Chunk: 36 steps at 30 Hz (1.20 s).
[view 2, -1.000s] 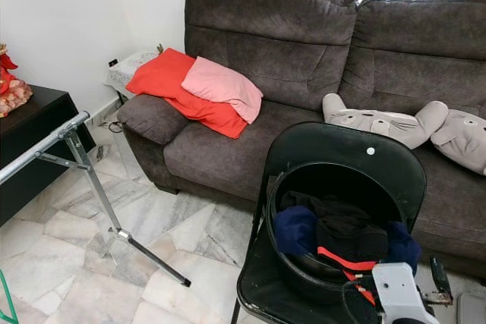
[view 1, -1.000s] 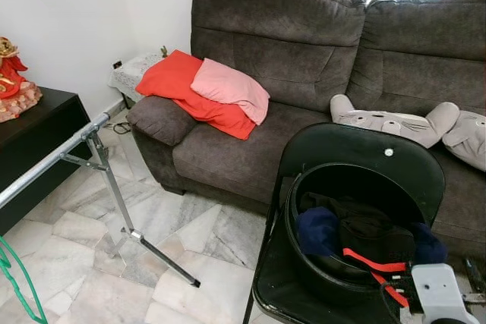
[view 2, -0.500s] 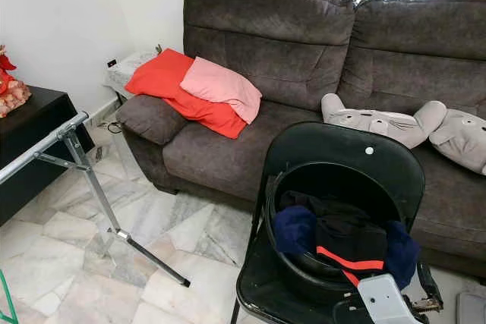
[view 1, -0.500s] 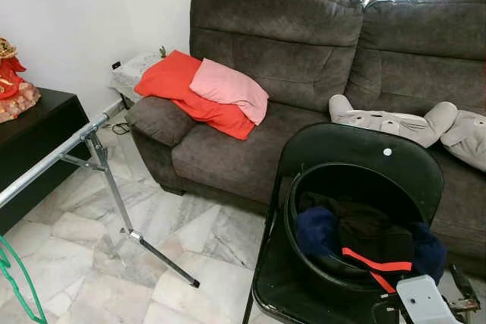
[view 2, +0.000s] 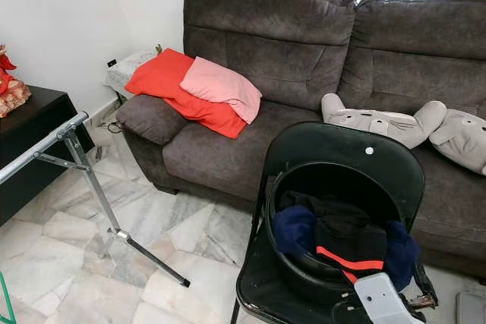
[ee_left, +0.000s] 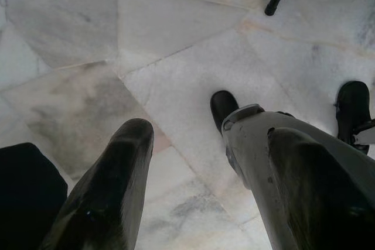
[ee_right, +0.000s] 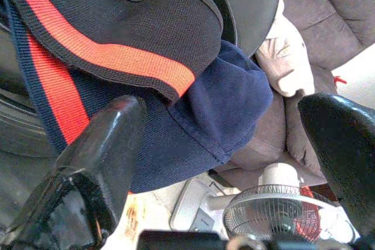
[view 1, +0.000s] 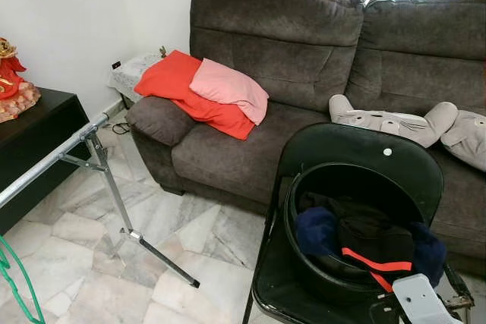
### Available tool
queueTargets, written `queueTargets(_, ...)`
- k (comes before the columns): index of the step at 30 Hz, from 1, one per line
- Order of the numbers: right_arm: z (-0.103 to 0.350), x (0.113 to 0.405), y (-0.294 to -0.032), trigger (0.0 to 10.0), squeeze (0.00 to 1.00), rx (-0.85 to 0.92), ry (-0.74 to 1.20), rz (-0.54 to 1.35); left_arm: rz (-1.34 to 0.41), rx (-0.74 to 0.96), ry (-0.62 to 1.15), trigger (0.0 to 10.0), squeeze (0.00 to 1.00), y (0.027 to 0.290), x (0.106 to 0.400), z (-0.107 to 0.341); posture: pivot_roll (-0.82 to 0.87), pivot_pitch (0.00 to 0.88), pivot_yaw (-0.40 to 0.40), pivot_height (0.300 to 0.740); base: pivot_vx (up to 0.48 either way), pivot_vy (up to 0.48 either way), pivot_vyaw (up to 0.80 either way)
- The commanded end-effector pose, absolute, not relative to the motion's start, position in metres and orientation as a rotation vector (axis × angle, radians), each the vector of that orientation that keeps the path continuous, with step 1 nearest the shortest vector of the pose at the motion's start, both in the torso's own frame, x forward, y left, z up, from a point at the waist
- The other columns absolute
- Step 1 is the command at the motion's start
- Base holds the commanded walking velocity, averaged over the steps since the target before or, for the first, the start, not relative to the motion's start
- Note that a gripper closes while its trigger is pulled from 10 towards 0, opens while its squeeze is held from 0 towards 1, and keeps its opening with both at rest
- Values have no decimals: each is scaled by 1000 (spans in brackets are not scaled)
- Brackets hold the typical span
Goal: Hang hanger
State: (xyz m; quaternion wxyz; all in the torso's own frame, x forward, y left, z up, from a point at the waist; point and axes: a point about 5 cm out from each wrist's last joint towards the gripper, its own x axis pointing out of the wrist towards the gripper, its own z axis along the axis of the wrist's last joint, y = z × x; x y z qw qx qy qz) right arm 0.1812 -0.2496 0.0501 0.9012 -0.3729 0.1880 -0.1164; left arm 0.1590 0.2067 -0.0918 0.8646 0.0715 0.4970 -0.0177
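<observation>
Marble floor tiles (view 1: pixel 175 218) are stretching across a living room, with a dark grey sofa (view 1: pixel 304 58) standing against the back wall under brown curtains. Red and pink cushions (view 1: pixel 209 92) are lying on the sofa's left armrest end, and grey plush toys (view 1: pixel 402 123) are resting on the seat to the right. A black folding chair (view 1: pixel 357 157) is standing in front of the sofa, carrying a black round basket (view 1: pixel 300 252) on its seat. Clothes (view 1: pixel 357 237) are lying in the basket: dark garments, a navy piece and one with an orange-red stripe.

A metal clothes rack (view 1: pixel 99 165) is standing on the floor to the left, its rail running toward the lower left corner and its leg angling out toward the chair. A green hanger (view 1: pixel 19 286) is showing at the lower left edge, below the rail and apart from it. A dark low cabinet (view 1: pixel 34 142) is sitting by the white wall with a red figurine (view 1: pixel 14 81) on top.

The right hand (ee_right: pixel 234 162) is hovering just beside the basket's near edge, its fingers (ee_right: pixel 99 150) spread open over the striped and navy clothes, gripping nothing. The left hand (ee_left: pixel 205 185) is hanging low over the floor, fingers (ee_left: pixel 126 168) open and empty, with the robot's black feet visible below.
</observation>
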Motion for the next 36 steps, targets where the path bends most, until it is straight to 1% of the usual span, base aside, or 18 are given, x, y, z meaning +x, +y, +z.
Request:
queueTargets(1,48,183,-252,10000,0,-773,407,-241,-43,160,1056,10000,0,206,156,-93,-111,26,16,740,0,0,0)
queueTargets(8,53,195,-254,10000,0,-782,375,-252,-39,162,1052,10000,0,208,158,-92,-108,22,16,740,0,0,0)
queueTargets(14,56,198,-255,10000,0,-783,354,-258,-39,163,1050,10000,0,207,159,-92,-106,23,18,740,0,0,0)
queueTargets(23,75,214,-253,10000,0,-834,215,-246,-38,165,1045,10000,0,208,162,-90,-107,22,19,740,0,0,0)
queueTargets(33,80,223,-255,10000,0,-829,184,-261,-44,165,1040,10000,0,206,166,-90,-106,21,23,740,0,0,0)
queueTargets(36,75,225,-254,10000,0,-782,214,-252,-46,167,1041,10000,0,207,166,-89,-106,22,24,740,0,0,0)
